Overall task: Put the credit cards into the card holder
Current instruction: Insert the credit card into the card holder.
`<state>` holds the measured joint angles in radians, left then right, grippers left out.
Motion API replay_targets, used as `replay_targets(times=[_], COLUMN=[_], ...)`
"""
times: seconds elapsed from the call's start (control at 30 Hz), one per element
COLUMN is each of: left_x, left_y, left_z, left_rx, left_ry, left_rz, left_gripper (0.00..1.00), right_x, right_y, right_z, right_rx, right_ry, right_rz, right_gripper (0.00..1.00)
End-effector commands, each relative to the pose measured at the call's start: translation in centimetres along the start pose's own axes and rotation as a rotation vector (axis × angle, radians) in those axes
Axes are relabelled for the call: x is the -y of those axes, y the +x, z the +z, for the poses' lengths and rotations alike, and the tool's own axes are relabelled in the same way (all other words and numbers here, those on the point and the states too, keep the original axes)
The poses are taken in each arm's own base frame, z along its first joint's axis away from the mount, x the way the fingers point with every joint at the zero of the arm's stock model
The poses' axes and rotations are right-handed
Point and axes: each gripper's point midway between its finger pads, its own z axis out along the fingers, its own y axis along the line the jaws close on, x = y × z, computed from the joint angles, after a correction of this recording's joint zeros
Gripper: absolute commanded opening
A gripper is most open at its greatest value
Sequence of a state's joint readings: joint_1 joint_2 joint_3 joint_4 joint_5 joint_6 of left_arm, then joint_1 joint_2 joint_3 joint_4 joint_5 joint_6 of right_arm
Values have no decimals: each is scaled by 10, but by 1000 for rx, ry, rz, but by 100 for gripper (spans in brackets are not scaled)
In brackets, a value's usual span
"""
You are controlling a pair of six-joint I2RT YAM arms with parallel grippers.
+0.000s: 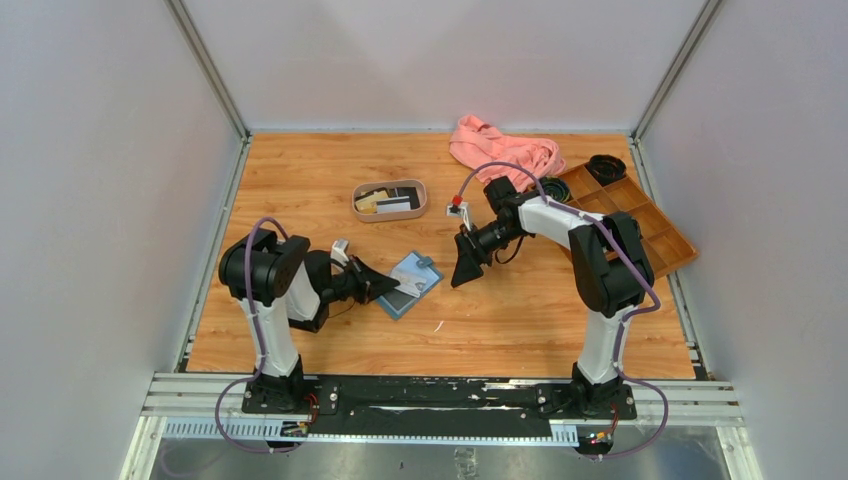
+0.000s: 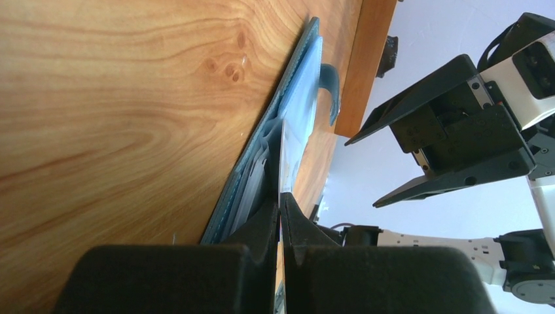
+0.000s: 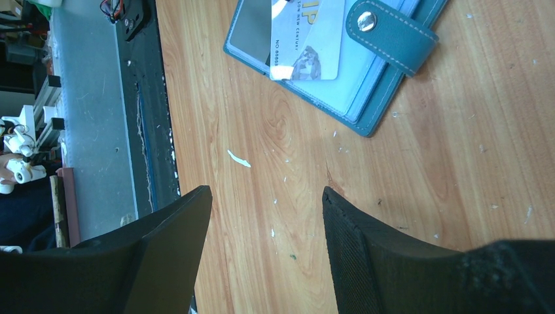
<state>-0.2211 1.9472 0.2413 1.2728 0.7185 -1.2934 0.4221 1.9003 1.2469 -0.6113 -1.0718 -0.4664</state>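
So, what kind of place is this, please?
Probably a robot lab test cell: two arms bolted to a rail at a wooden table, plain white panels closing three sides, and staged props like a wallet and a tray of cards.

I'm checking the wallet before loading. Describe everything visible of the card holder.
The card holder is a teal-blue fold-over wallet, leather-like with pale stitching, lying open and flat on the wooden table. Its paler blue inside faces up; the strap with a round metal snap folds over one edge. A white-grey card, pinched by the left gripper, rests on it.
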Motion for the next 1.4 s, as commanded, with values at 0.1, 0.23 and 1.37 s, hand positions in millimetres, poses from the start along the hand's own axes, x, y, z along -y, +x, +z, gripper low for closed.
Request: replay_targets(times=[0.1, 0.23, 1.37], left_x=[-35, -34, -15], left_y=[24, 25, 28], left_z=[-8, -7, -7], left_rx=[-89, -113, -230], left_ry=[-141, -150, -172], left_rz=[-69, -76, -41], left_gripper=[0, 0, 0], right_x=[-1, -1, 69], right_y=[1, 1, 9], right_z=[7, 10, 71], right_rx=[-19, -29, -101], right_ry=[-5, 2, 272], right_rz=[6, -1, 201], right_gripper=[67, 67, 28])
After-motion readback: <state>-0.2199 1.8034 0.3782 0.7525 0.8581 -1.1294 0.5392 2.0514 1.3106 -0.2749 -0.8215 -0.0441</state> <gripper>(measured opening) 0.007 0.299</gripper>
